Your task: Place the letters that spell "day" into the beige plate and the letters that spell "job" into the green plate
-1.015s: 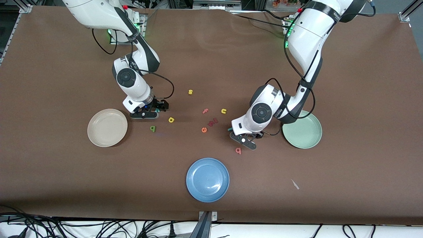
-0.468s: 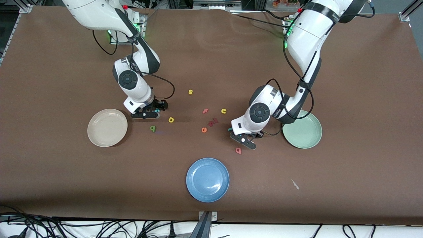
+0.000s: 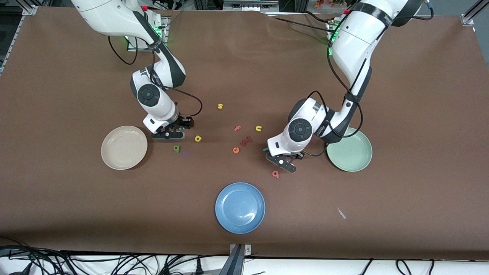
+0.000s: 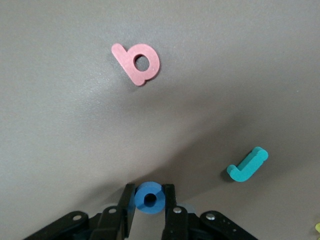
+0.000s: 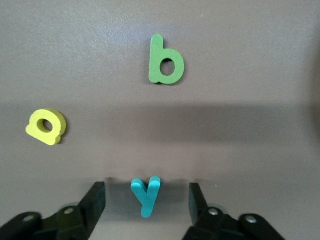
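Left gripper [image 4: 148, 205] jaws around blue "o" [image 4: 148, 197]

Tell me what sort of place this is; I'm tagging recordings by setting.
Likely a robotics lab bench: two arms bolted to a brown-covered table, aluminium framing at its corners, loose cables along its edge, foam letters and plates as props.

The brown cloth-covered worktop [image 3: 244, 68] carries three round shallow plates: cream-beige [image 3: 124, 147] beside the right pincer [image 3: 168, 134], pale mint-green [image 3: 349, 149] beside the left pincer [image 3: 282, 162], blue [image 3: 240, 207] between them. A dark green foam "b" [image 3: 176, 148] and a yellow foam "a" [image 3: 198, 138] lie near the right pincer. A pink-red foam "b" [image 3: 275, 174] lies just beside the left pincer.
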Available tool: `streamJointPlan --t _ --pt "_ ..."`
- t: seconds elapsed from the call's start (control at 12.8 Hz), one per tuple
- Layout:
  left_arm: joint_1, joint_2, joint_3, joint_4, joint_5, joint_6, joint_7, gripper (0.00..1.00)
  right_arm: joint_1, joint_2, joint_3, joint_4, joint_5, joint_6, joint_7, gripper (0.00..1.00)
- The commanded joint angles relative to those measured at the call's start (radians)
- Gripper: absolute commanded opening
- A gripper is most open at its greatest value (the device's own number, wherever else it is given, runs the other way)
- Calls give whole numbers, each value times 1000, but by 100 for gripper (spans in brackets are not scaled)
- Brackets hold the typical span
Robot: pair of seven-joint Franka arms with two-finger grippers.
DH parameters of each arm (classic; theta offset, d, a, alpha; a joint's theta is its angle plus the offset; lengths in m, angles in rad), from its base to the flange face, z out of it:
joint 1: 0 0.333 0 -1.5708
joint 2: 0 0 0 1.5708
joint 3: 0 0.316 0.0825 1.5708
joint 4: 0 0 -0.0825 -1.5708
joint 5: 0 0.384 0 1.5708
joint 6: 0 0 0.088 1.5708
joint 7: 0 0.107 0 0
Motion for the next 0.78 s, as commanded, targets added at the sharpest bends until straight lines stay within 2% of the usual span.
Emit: streamJointPlan --t 0.0,0.16,0.47,0.7 --pt "-3 -58 8 6 33 -82 -20 0 6 21 -6 25 -18 -14 3 71" --pt "6 -114 23 6 36 -148 -19 0 6 21 -6 25 -18 -14 2 61" --pt "46 -185 51 -1 41 -245 -2 0 5 23 -6 25 -18 -14 6 50" --pt "101 -219 48 -6 136 -344 9 0 5 23 -6 25 -18 -28 9 42"
